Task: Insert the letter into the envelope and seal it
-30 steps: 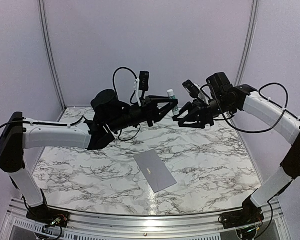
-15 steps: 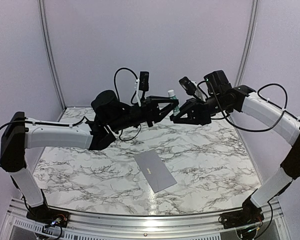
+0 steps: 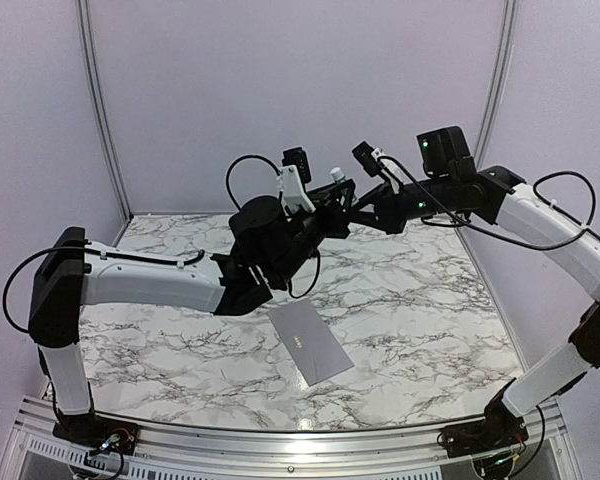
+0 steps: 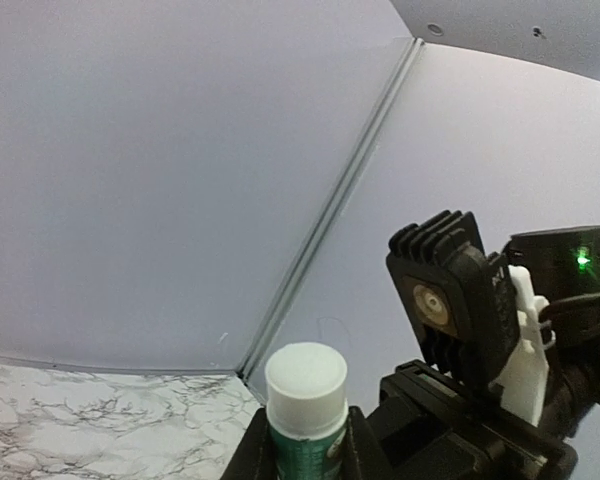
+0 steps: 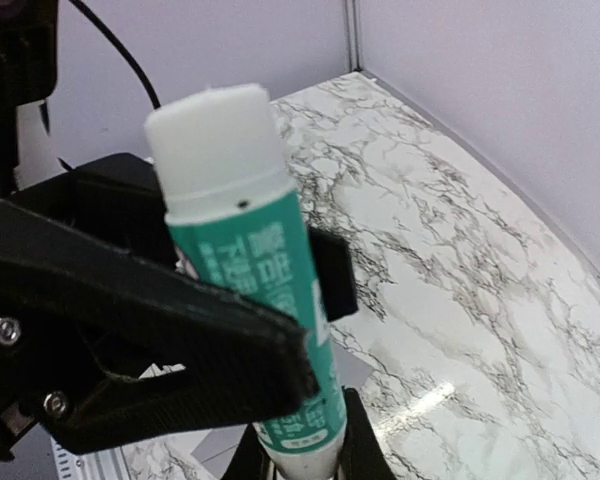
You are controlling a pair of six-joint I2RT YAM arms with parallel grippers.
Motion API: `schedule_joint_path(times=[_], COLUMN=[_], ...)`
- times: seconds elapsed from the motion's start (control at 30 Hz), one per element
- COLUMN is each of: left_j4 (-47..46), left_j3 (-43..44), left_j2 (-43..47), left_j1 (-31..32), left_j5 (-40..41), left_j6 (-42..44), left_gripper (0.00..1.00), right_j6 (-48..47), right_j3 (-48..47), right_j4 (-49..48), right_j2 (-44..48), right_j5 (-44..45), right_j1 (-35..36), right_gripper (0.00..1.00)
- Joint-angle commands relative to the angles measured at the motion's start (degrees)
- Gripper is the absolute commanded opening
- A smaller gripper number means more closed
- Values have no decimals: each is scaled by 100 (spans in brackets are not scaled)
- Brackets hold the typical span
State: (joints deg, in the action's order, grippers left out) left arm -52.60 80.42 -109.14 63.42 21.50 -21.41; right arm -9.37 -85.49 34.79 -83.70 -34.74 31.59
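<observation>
Envelope [image 3: 311,342] lies clear near table [image 3: 430,330] edge; left gripper [image 4: 305,462] holds tube [image 4: 306,395] aloft.

Glossy marble-look table [image 3: 430,320]; matt paper envelope [image 3: 310,343]; plastic tube [image 5: 260,260].

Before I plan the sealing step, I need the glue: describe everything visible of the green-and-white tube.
The glue stick is a green tube with white print and a white cap, plastic by its look. It hangs cap-up above the marble table, clamped across its body by the left gripper. Its lower end sits between the fingers of the right gripper; whether they grip is unclear.
</observation>
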Motion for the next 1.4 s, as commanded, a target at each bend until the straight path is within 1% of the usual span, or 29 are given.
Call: schedule_joint_path(times=[0.0, 0.07, 0.13, 0.17, 0.2, 0.27, 0.33, 0.4, 0.47, 0.67, 0.8, 0.87, 1.07, 1.23, 1.37], left_j4=[471, 470, 469, 463, 461, 445, 422, 369, 221, -336, -505, -531, -598, -625, -624], left_j3=[209, 107, -97, -210, -334, -510, -567, -574, -574, -506, -434, -414, -429, -491, -557], left_j2=[-125, 37, 273, 416, 545, 784, 901, 937, 922, 670, 535, 494, 455, 479, 499], left_j1=[181, 136, 12, -86, -186, -407, -579, -693, -762, -778, -778, -778, -800, -818, -821], left_j5=[1490, 1177, 386, -232, -868, -2124, -3086, -3732, -4142, -4508, -4611, -4610, -4572, -4516, -4406], left_j6=[556, 728, 798, 804, 792, 682, 460, 251, 27, -529, -732, -770, -829, -822, -736], left_gripper=[5, 5, 5, 5, 5, 4, 3, 1, 0, 0, 0, 0, 0, 0, 0], right_j6=[407, 411, 283, 46, -329, -1001, -1720, -1946, -2043, -2089, -2069, -1992, -1691, -1333, -1038], right_j3=[-297, -151, -35, 40, 72, 57, -19, -46, -46, -186, -277, -271, -134, -41, -57], right_j4=[-483, -505, -408, -347, -170, 350, 1008, 1304, 1424, 1348, 1330, 1270, 1026, 712, 493], right_j2=[153, 284, 366, 391, 393, 363, 239, 77, -64, -268, -256, -239, -182, -179, -182], right_j5=[1423, 541, -575, -1175, -1717, -2203, -2736, -3048, -3345, -4092, -4253, -4243, -4249, -4225, -4078], right_j1=[68, -112, -439, -624, -769, -872, -875, -880, -868, -773, -634, -592, -549, -551, -553], right_gripper=[18, 37, 49, 52, 53, 53, 53, 52, 52, 51, 51, 48, 37, 18, 8])
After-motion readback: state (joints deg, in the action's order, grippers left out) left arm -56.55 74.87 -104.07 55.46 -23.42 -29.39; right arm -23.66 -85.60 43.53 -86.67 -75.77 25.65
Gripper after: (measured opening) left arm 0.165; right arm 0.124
